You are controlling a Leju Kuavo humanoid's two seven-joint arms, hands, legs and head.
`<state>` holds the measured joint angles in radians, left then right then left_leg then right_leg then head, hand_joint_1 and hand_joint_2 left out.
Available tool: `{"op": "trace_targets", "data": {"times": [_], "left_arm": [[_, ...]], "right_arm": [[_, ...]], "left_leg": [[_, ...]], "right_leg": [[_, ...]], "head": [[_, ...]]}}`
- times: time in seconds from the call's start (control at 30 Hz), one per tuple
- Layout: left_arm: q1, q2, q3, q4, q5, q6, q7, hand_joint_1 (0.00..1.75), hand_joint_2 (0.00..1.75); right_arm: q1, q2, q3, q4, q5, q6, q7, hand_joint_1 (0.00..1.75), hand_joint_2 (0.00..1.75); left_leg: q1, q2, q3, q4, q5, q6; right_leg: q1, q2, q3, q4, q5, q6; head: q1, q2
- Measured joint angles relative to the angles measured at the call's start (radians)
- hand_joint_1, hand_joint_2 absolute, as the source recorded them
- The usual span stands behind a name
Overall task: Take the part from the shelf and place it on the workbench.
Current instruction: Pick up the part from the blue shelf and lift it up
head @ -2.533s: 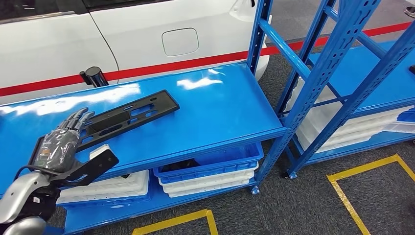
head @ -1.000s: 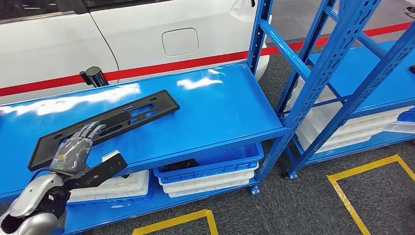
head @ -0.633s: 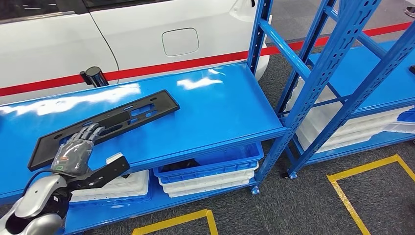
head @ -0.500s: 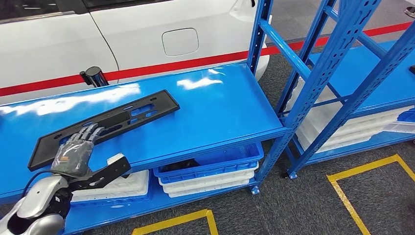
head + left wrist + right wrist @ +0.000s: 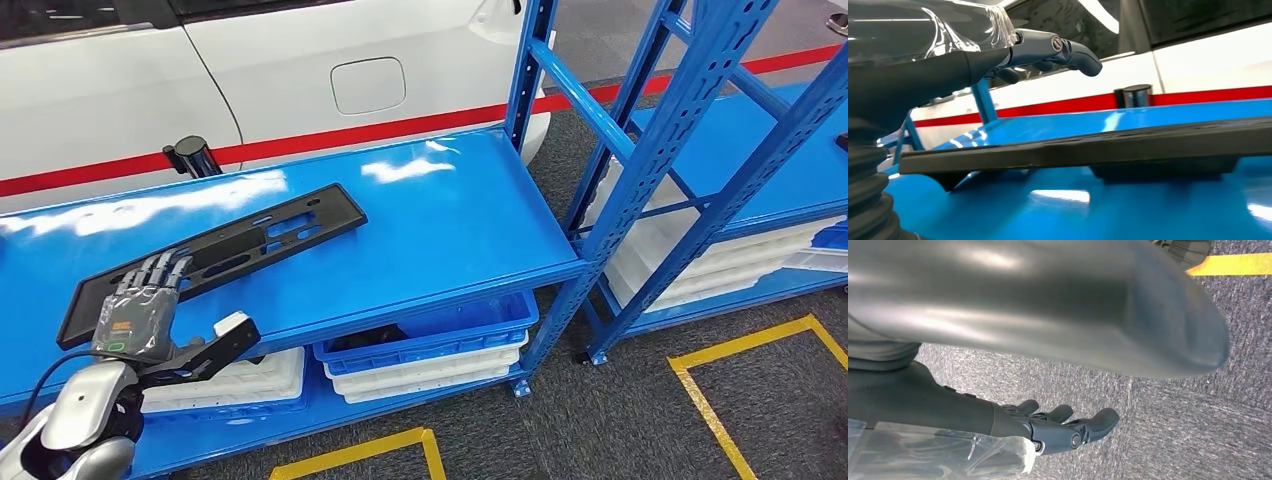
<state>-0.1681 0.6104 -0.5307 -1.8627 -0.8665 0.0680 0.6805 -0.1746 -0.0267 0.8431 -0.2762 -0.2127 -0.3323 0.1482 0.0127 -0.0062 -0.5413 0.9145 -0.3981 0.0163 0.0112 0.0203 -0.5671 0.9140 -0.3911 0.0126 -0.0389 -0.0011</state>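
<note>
**Left hand poised over the near end of the part, nothing gripped yet**

We start at the left of the head view, where our left hand (image 5: 135, 318) hovers at the front-left edge of the blue shelf (image 5: 440, 230). Its fingers (image 5: 150, 272) are stretched out and apart above the near end of the black mounting plate (image 5: 215, 258), and the left wrist view shows open air between them and the plate, so we hold nothing. The thumb juts sideways past the shelf's front edge, apart from the plate.

The plate is a long, flat, slotted piece lying diagonally on the left half of the shelf, one end near the front-left edge, the other toward the shelf's middle. In the left wrist view it appears to rest on short feet, with a gap beneath its edge.

Further right, the shelf's corner post (image 5: 525, 70) rises in front of a white car (image 5: 300, 70), and a second blue rack (image 5: 740, 150) stands beyond it.

Our right hand (image 5: 1058, 432) hangs over grey carpet, fingers loosely spread, carrying nothing.

We judge the risks as these: gripping so near one end leaves a long overhang that may droop or twist out of the fingers; pressing down before closing could skid the plate on the glossy paint; and swinging a long piece out may catch the corner post.
</note>
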Motion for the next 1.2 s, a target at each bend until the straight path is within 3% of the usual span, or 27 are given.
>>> {"op": "trace_targets", "data": {"times": [0.77,1.2], "left_arm": [[0.089,-0.01,0.102,0.122,-0.128,0.207,-0.038,0.0,1.75],[0.098,-0.036,0.143,0.163,-0.181,0.254,-0.069,0.0,1.75]], "right_arm": [[0.003,0.004,0.0,0.0,0.01,-0.006,0.013,0.0,0.0],[0.002,0.006,0.0,0.0,0.012,-0.005,0.013,0.0,0.0]], "left_leg": [[0.0,0.0,0.0,0.0,0.0,0.0],[0.0,0.0,0.0,0.0,0.0,0.0]], "right_leg": [[0.0,0.0,0.0,0.0,0.0,0.0],[0.0,0.0,0.0,0.0,0.0,0.0]], "head": [[0.0,0.0],[0.0,0.0]]}}
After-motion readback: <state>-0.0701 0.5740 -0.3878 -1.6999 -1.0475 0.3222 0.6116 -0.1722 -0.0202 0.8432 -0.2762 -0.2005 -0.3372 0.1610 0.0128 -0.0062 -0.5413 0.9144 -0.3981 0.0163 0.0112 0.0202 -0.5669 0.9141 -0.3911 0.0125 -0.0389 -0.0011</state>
